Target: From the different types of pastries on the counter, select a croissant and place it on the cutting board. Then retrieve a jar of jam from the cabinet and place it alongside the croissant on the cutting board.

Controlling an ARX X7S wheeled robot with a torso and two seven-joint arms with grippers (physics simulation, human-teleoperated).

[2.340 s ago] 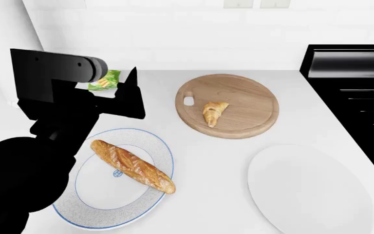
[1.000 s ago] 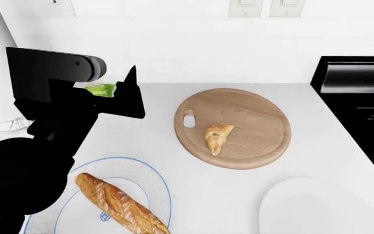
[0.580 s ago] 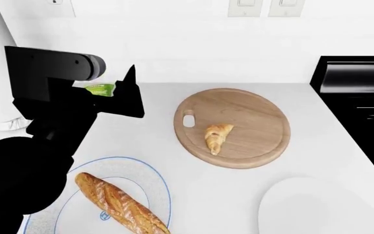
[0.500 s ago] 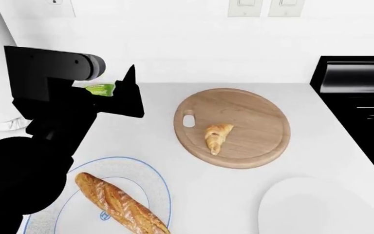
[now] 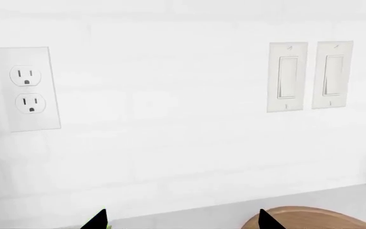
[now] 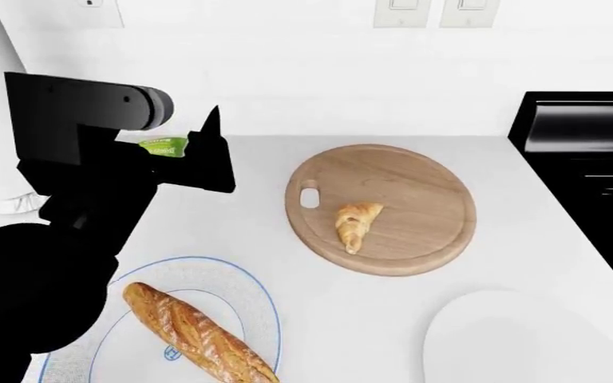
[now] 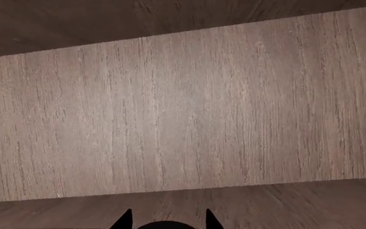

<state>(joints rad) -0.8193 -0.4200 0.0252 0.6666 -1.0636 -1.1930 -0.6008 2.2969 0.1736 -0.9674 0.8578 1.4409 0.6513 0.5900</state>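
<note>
The croissant (image 6: 357, 226) lies on the round wooden cutting board (image 6: 383, 263), near its middle, on the white counter (image 6: 318, 319). A baguette (image 6: 195, 337) rests on a blue-rimmed plate (image 6: 253, 291). My left gripper (image 6: 182, 134) hovers open and empty left of the board, facing the wall; the left wrist view shows its fingertips (image 5: 98, 220) far apart and the board's edge (image 5: 323, 217). My right gripper (image 7: 167, 220) is outside the head view and faces a wood cabinet panel (image 7: 183, 109). A dark rounded thing, seemingly the jar of jam (image 7: 164, 225), fills the gap between its fingers.
A green-labelled item (image 6: 165, 146) sits by the wall behind the left gripper. A plain white plate (image 6: 520, 343) lies front right. A black stove (image 6: 589, 159) borders the counter on the right. An outlet (image 5: 29, 88) and switches (image 5: 310, 76) are on the wall.
Since 2.3 s ago the head view has shifted, so board and plates sit lower in frame. Over the last second the left arm barely drifted; croissant and baguette stayed put.
</note>
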